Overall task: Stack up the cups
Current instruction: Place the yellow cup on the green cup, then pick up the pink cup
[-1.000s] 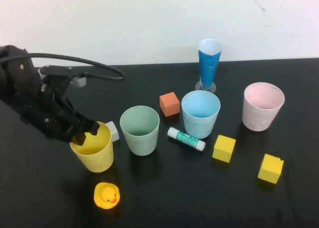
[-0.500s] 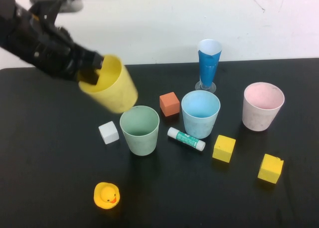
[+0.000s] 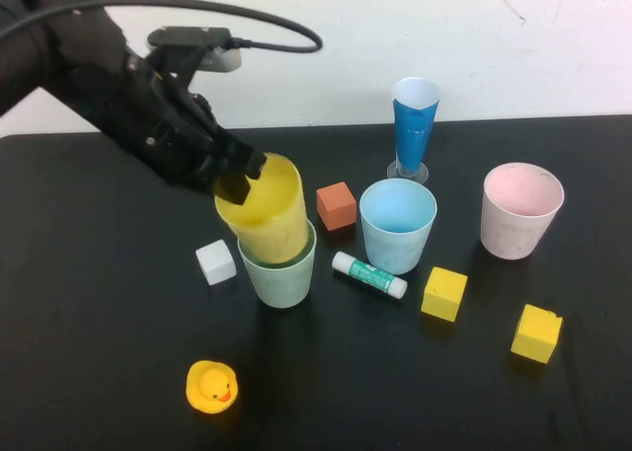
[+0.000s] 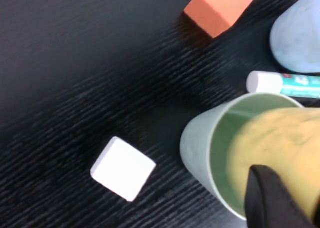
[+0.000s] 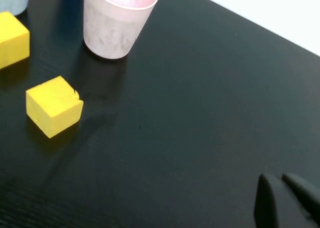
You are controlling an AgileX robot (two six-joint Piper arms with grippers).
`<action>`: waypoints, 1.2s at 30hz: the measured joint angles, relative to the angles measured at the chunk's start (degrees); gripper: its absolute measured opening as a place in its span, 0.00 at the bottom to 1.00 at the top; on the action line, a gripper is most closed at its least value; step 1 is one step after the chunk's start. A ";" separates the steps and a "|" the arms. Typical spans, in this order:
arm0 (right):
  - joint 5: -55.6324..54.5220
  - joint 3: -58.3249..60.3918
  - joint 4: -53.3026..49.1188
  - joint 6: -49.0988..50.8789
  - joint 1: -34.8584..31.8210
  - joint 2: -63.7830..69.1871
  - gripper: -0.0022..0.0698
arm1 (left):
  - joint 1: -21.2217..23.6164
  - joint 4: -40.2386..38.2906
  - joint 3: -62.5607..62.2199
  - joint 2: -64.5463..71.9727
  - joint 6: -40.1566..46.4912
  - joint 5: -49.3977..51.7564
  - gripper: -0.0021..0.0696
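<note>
My left gripper [image 3: 240, 180] is pinched on the rim of the yellow cup [image 3: 267, 214]. It holds that cup tipped, with its bottom poking down into the green cup [image 3: 281, 273]. The green cup stands on the black table [image 3: 99, 352], and I will place everything else from it. A white block [image 3: 216, 262] sits just to its left, and a yellow duck [image 3: 211, 386] is in front of it, nearer to me. Behind it on the right is an orange block [image 3: 336, 205]. A glue stick [image 3: 368, 274] lies just to its right. Next comes the blue cup [image 3: 397, 224], with a tall dark-blue glass [image 3: 413, 127] behind it. Farther right are two yellow blocks [image 3: 443, 293] and the pink cup [image 3: 520, 210]. My right gripper [image 5: 285, 198] is squeezed shut, high over bare table, well apart from the pink cup.

Half a second ago the yellow cup was up in the air, left of and behind the green cup. Now it has come down into it.
</note>
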 joint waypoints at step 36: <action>27.93 -58.34 13.63 -18.07 7.33 69.17 0.03 | -0.65 -1.59 26.31 -47.91 5.21 -14.73 0.03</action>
